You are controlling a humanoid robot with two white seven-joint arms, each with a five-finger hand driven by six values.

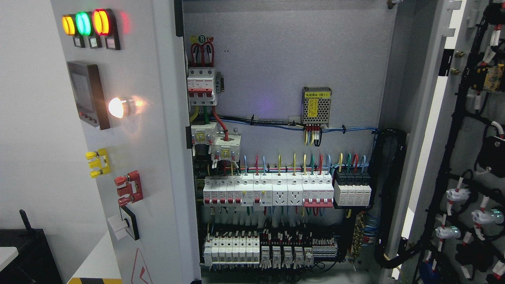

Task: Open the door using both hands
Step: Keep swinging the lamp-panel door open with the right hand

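Observation:
An electrical cabinet stands with both doors swung open. The left door (138,138) shows its outer face, with coloured indicator lamps (85,23), a small display (88,94), a lit white lamp (117,107) and yellow and red terminals. The right door (465,150) shows its inner face, covered with black wiring looms. Between them the back panel (284,59) carries rows of white breakers (268,191), a power supply module (316,105) and coloured wires. Neither of my hands nor any arm appears in the head view.
A black box (29,256) with an antenna sits at the lower left beside a white surface (8,254). A thick black cable bundle (388,197) runs down the cabinet's right inner edge. A plain wall lies behind the left door.

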